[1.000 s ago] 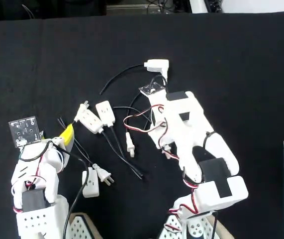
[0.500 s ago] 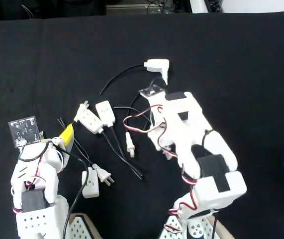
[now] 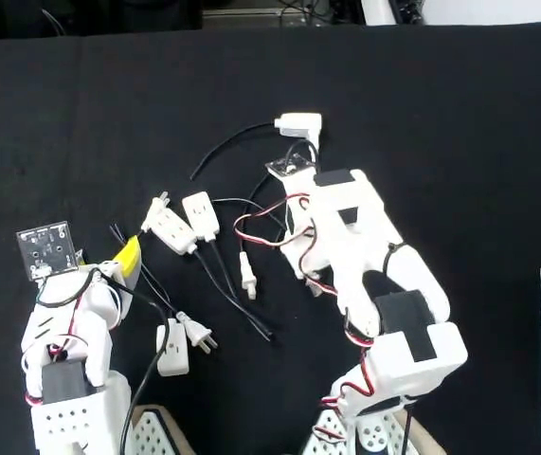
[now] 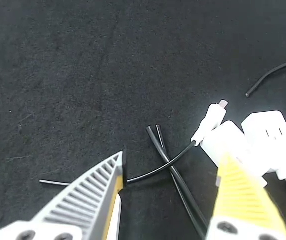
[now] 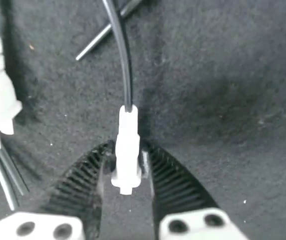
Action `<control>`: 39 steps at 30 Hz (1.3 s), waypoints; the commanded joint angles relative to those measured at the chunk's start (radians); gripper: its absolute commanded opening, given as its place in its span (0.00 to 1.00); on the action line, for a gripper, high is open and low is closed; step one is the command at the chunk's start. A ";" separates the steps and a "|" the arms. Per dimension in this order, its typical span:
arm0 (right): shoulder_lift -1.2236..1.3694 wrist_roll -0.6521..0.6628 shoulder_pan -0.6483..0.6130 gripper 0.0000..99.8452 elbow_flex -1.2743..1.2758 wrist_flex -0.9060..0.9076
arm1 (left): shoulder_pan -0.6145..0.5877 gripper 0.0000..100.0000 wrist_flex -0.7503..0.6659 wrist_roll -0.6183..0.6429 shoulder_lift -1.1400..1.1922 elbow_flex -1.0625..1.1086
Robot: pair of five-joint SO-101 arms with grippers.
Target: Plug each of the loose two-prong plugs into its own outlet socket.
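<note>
Gripping a slim white plug [image 5: 127, 125], the right gripper [image 5: 127, 150] has its ribbed black jaws clamped on the plug's two sides, low over the black tabletop [image 3: 459, 142]. A black cord [image 5: 122, 65] runs out of the plug's far end. Two white outlet sockets [image 3: 185, 223] lie side by side left of the middle, their cords trailing back toward the arms. A third socket [image 3: 172, 349] lies near the left arm's base with a two-prong plug [image 3: 200, 334] just beside it, prongs bare. A white outlet socket with a plug [image 3: 298, 123] already in it lies farther back, just beyond the right arm's front end. The left gripper [image 4: 172, 159] hovers near the paired sockets, its grey and yellow jaws wide apart. Since a second ago the right arm has shifted only slightly, its wrist nudging toward the far socket. The sockets, the loose plugs and the left arm lie as before.
</note>
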 commanded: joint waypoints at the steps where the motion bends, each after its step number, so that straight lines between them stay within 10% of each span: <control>1: -0.108 -0.012 0.002 0.01 -0.050 0.043 | 0.010 0.30 -0.023 -0.012 -0.005 -0.005; 13: -0.634 -0.117 -0.117 0.01 -0.008 0.077 | 0.015 0.30 -0.028 -0.009 -0.005 -0.007; 26: -0.883 -0.249 -0.402 0.01 0.374 -0.391 | 0.022 0.30 -0.112 0.021 -0.006 -0.007; 39: -1.158 -0.269 -0.545 0.01 0.539 -0.434 | 0.249 0.30 -0.153 0.058 -0.006 -0.053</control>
